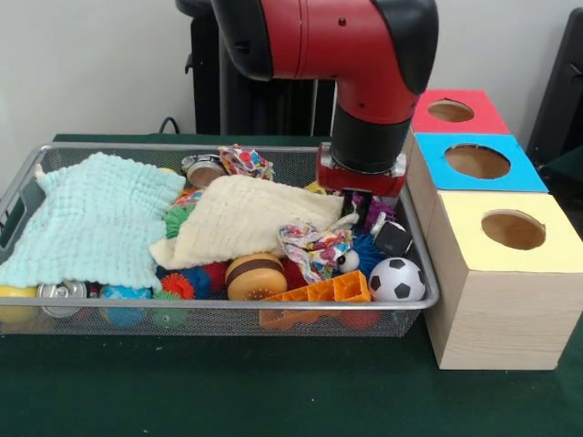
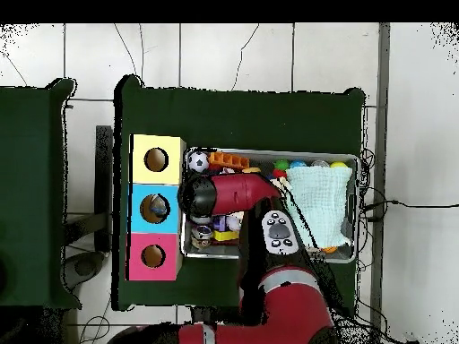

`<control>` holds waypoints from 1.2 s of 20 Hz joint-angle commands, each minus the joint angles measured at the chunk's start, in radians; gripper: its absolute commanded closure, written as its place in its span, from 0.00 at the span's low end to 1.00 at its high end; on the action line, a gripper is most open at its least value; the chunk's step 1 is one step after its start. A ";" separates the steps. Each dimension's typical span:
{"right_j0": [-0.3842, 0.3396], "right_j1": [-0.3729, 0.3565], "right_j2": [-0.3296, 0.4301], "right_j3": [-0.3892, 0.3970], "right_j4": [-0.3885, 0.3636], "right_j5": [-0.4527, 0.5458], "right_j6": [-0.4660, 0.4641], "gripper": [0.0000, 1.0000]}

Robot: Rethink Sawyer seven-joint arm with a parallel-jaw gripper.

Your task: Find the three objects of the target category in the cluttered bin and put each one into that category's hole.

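The wire bin (image 1: 428, 296) is full of mixed items. At its right end lie a soccer ball (image 1: 397, 279), a black cube (image 1: 393, 238), a blue spiky ball (image 1: 369, 252), a purple spiky toy (image 1: 379, 211) and a floral cloth (image 1: 312, 248). My gripper (image 1: 362, 206) hangs low over this right end, just behind the floral cloth, its tip hidden among the toys. In the overhead view the arm's head (image 2: 202, 195) covers the gripper beside the blue box (image 2: 136, 207). Three wooden boxes stand right of the bin, with red (image 1: 474, 120), blue (image 1: 521, 173) and yellow (image 1: 556, 250) tops, each with a round hole.
A mint cloth (image 1: 96, 218) covers the bin's left half and a cream cloth (image 1: 250, 217) the middle. A toy hamburger, orange block (image 1: 319, 291), red spiky ball (image 1: 178, 286), cans (image 1: 205, 170) and a yellow ball (image 1: 14, 308) lie around them. Something shows inside the blue box's hole (image 2: 157, 207).
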 commanded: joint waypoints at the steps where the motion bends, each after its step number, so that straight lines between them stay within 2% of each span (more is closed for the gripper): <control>1: 0.108 0.012 0.001 0.138 0.154 -0.051 0.364 1.00; 6: 0.175 0.011 -0.033 0.131 0.221 -0.050 0.414 1.00; 13: 0.224 0.007 -0.056 0.097 0.307 0.020 0.432 1.00; 17: 0.237 0.008 -0.069 0.093 0.333 0.026 0.418 1.00; 24: 0.220 0.010 -0.070 0.124 0.347 -0.029 0.356 1.00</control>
